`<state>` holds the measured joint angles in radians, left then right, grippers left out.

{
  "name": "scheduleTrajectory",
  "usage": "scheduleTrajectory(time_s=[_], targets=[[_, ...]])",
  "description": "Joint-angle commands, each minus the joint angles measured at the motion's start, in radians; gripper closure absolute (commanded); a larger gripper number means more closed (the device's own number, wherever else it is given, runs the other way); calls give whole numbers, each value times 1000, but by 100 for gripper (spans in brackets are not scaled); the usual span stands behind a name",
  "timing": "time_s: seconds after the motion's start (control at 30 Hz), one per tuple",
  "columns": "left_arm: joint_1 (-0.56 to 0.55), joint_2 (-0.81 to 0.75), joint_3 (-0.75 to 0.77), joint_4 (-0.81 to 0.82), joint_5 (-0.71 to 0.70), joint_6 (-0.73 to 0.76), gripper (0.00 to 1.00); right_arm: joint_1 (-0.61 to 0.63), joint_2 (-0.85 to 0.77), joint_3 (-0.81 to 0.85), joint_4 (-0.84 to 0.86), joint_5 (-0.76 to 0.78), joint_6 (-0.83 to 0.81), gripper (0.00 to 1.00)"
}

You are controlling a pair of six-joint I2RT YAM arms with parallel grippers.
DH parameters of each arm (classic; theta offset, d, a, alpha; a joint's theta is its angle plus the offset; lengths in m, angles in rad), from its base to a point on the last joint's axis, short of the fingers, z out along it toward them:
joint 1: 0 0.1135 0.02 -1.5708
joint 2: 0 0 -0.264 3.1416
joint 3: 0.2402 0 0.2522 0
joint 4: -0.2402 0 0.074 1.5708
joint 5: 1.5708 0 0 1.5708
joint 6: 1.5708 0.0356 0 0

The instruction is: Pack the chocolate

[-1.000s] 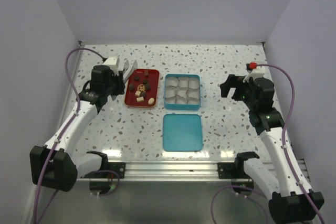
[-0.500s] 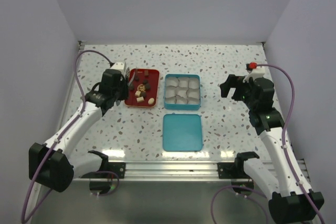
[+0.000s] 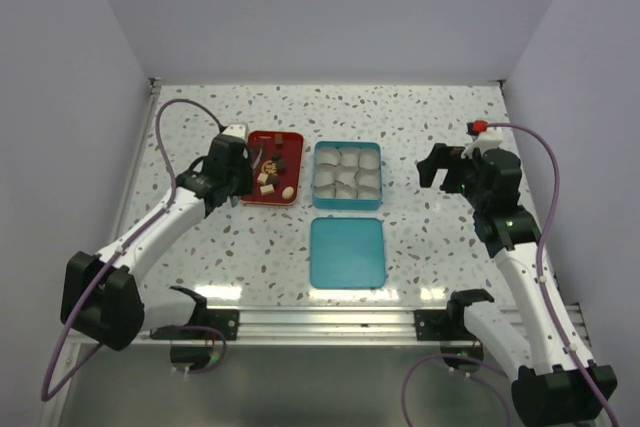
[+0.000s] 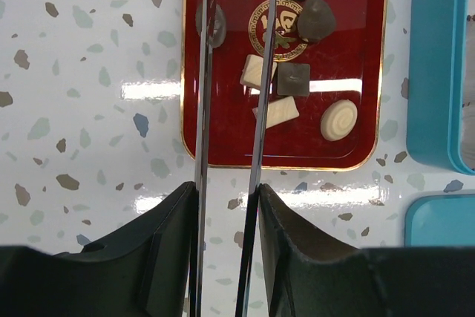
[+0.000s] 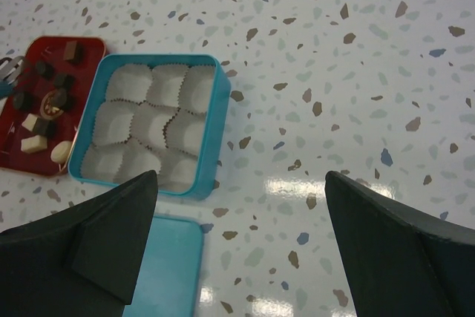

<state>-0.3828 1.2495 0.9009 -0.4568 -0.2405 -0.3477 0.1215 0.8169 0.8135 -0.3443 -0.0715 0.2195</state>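
The chocolate [image 3: 271, 171], several small dark and cream pieces, lies on the red tray [image 3: 251, 190] left of the teal tin [image 3: 347, 145]. In the left wrist view I see a dark square [image 4: 293, 79], a cream bar [image 4: 276, 111] and a cream swirl disc [image 4: 339, 120] on the red tray [image 4: 223, 135]. My left gripper [image 4: 226, 191] is shut on metal tweezers [image 4: 261, 94], whose two blades hang apart over the tray's left half, one dark piece [image 4: 215, 21] partly behind the left blade. My right gripper [image 5: 241, 176] stands wide open and holds nothing, off to the right of the tin [image 5: 216, 109].
The tin holds several white paper cups [image 5: 141, 128], with nothing in them. Its teal lid [image 3: 347, 252] lies flat on the speckled table in front of it. White walls close in the table on three sides.
My left arm has swung right and forward, bringing the tweezers from beside the tray's left edge to over the tray. The right arm has not moved.
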Motion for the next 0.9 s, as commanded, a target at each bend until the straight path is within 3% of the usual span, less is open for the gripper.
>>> scheduleTrajectory(time_s=[0.0,0.23,0.87], targets=[[-19,27,15,23,-29,-33,58,-5,-12,1,27,-20,0,1],[-27,21,10,29,-88,-56,58,-3,-15,-4,28,-28,0,1],[-27,96,16,99,-76,-30,57,-3,-12,-1,30,-36,0,1]])
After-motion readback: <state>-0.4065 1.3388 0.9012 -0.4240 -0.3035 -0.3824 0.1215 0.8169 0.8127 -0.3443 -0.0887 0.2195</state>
